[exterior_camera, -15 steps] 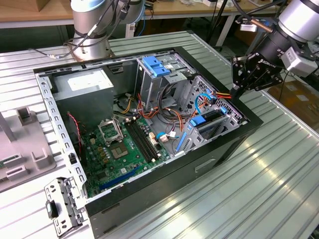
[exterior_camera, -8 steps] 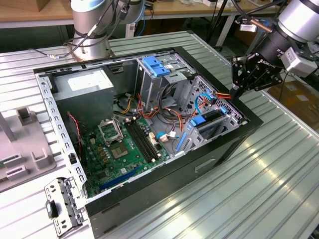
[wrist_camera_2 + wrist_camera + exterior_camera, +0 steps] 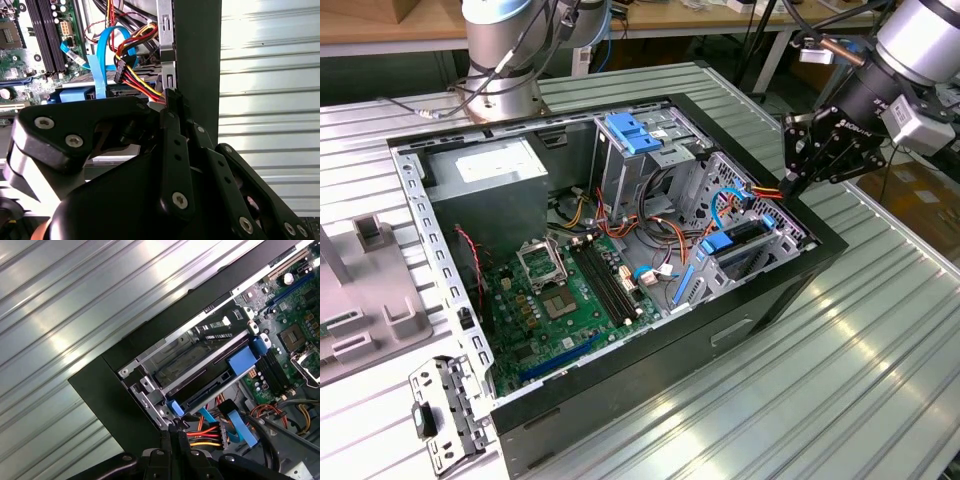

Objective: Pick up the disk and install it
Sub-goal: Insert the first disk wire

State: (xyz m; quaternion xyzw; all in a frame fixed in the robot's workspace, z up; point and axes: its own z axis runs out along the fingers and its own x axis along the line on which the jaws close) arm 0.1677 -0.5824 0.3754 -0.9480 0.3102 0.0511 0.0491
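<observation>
The gripper [image 3: 798, 178], fingers almost closed and holding the power cables, hovers just beside the disk [image 3: 200, 382] seated in its bay.

Obscured items near the gripper [image 3: 792, 180]

The disk [image 3: 200, 377] sits mostly hidden inside its cage beyond the gripper; its label is unseen. Gripper linkage covers the cables [image 3: 135, 75] at their lower run.

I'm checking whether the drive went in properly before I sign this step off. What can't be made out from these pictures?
- The disk: in the first wrist view it sits in the drive cage, whose rails hide its label and far end.
- Disk connectors: in the second wrist view the gripper covers the cable plug area, so seating is unclear.
- Gripper contact: in the exterior view the gripper hangs at the computer case edge; touching or not is unclear.
</observation>
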